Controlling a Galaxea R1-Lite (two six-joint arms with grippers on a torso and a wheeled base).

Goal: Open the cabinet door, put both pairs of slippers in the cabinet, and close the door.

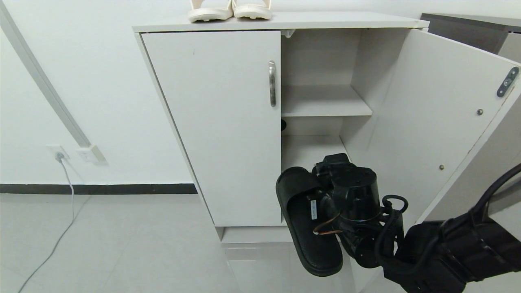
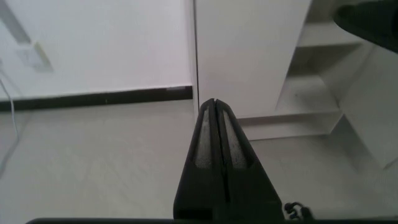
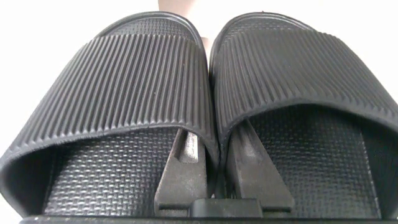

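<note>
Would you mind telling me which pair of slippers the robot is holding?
The black pair, clamped in the right pincer at the open compartment; the cream pair sits on the cabinet top.

White slippers [image 1: 207, 14] cut by top edge, black slippers [image 1: 301, 240] partly behind right arm [image 1: 447, 248]

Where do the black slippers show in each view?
Head view: black slippers lower centre, before the open compartment.
Left wrist view: dark shape at the picture's edge beside the shelves, probably them.
Right wrist view: side by side, right gripper pinching their adjoining edges.
Shared landmark: closed left door, head and left wrist views.
</note>
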